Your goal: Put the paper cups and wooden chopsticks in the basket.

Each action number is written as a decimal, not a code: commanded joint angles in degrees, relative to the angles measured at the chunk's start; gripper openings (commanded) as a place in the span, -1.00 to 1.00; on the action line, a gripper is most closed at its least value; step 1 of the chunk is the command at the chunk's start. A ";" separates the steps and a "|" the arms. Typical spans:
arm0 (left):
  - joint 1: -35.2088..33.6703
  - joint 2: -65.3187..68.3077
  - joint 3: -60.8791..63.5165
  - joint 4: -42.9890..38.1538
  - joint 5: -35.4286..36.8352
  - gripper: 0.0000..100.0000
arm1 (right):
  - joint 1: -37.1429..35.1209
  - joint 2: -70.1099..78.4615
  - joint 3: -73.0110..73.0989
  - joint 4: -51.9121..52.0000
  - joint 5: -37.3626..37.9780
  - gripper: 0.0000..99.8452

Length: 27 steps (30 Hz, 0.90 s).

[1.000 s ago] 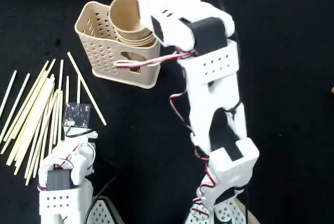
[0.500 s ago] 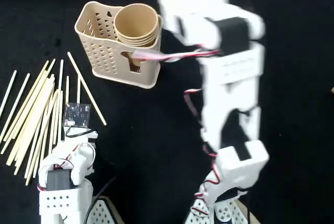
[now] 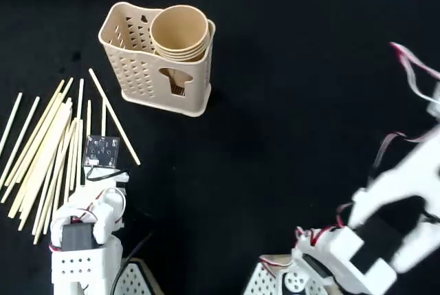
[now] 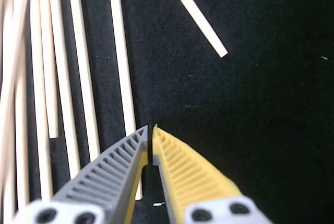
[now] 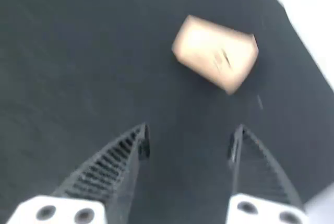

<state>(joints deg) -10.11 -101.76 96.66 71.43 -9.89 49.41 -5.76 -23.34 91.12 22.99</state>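
High view: black table (image 3: 289,123) bears basket (image 3: 137,78) holding paper cups (image 3: 180,30); chopsticks (image 3: 41,150) lie loose. Left gripper (image 4: 151,130) closed, right gripper (image 5: 188,135) spread; right arm (image 3: 388,216) cut off at the edge.

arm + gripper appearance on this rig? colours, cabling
Both arms are white plastic shells with black servo blocks, perforated panels and red-white wiring: left arm, right arm. The left gripper has one grey and one yellow ribbed finger; the right gripper has two dark ribbed fingers on white mounts.

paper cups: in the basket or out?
In. The stacked paper cups stand mouth-up inside the basket, at one end, in the high view.
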 commanded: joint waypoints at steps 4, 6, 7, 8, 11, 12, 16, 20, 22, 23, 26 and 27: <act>0.40 -0.53 0.75 0.35 0.44 -0.94 | 9.05 1.19 19.03 -23.56 3.96 -0.50; 0.40 -0.53 0.75 0.35 0.44 -0.94 | 10.29 3.56 24.04 -31.82 4.31 -0.50; 0.40 -0.53 0.75 0.35 0.44 -0.94 | 10.73 5.05 25.80 -35.34 4.31 -0.50; 0.40 -0.53 0.75 0.35 0.44 -0.94 | 11.25 6.64 26.77 -38.15 4.31 -0.50; 0.40 -0.53 0.75 0.35 0.44 -0.94 | 12.31 12.53 25.98 -41.85 4.31 -0.47; 0.40 -0.53 0.75 0.35 0.44 -0.94 | 12.40 14.64 24.84 -41.85 4.40 -0.45; 0.40 -0.53 0.75 0.35 0.44 -0.94 | 12.40 24.48 17.01 -41.58 4.40 -0.43; 0.40 -0.53 0.75 0.35 0.44 -0.94 | 12.31 34.15 7.43 -38.42 7.56 -0.44; 0.40 -0.53 0.75 0.35 0.44 -0.94 | 12.13 38.20 2.59 -35.43 8.88 -0.46; 0.40 -0.53 0.75 0.35 0.44 -0.94 | 12.22 39.96 0.04 -34.55 8.79 -0.51; 0.40 -0.53 0.75 0.35 0.44 -0.94 | 12.40 44.62 -6.81 -33.41 8.79 -0.73; 0.40 -0.53 0.75 0.35 0.44 -0.94 | 12.40 45.85 -8.48 -33.49 8.97 -0.79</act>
<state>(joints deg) -10.11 -101.76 96.66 71.43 -9.89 60.84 38.55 -24.04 57.01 31.16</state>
